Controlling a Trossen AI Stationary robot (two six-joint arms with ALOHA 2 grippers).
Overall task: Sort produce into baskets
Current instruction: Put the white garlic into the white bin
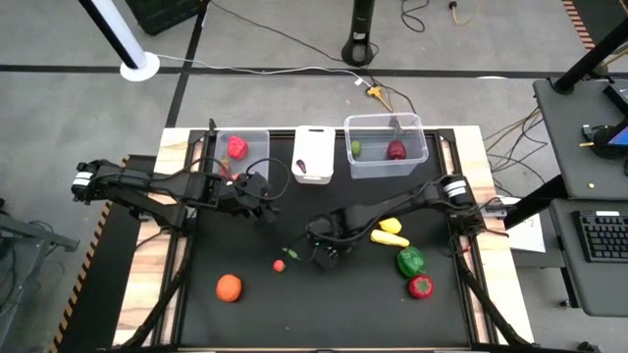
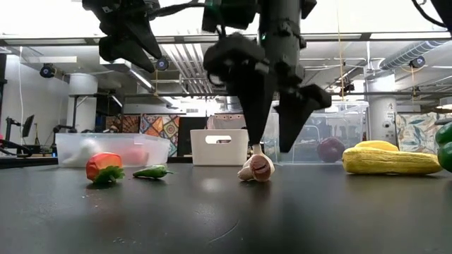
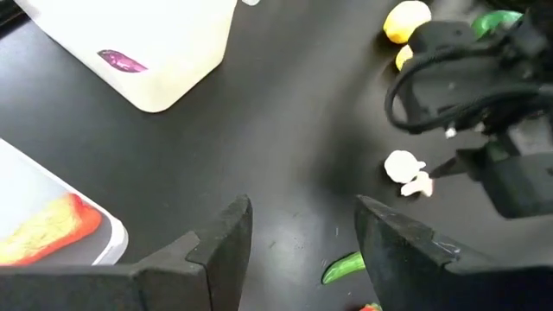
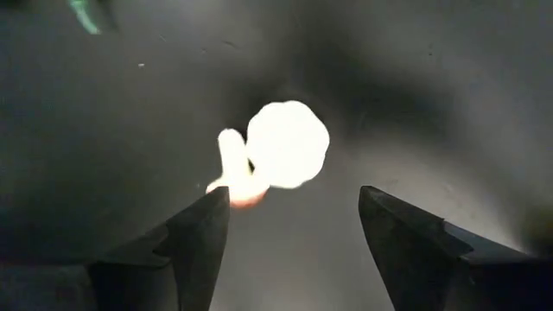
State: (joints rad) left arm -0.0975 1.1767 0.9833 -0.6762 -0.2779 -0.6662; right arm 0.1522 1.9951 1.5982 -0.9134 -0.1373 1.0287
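Note:
A white garlic bulb [image 4: 285,145] lies on the black table [image 1: 245,314] near its middle. My right gripper [image 4: 294,216] hangs open just above the bulb, pointing down, one finger on each side and touching nothing. In the low view the garlic [image 2: 256,168] rests on the table below the right gripper [image 2: 268,147]. My left gripper [image 3: 302,233] is open and empty, held up over the table in front of the left clear tub [image 1: 240,155]. A white tub [image 1: 314,155] and a second clear tub [image 1: 386,147] stand along the far edge.
An orange [image 1: 229,286], a small red piece [image 1: 279,265] and a green chili [image 1: 292,253] lie left of the garlic. A lemon [image 1: 391,226], a yellow banana-like piece [image 1: 389,238], a green pepper [image 1: 410,261] and a red pepper [image 1: 421,286] lie to its right. The tubs hold a few pieces.

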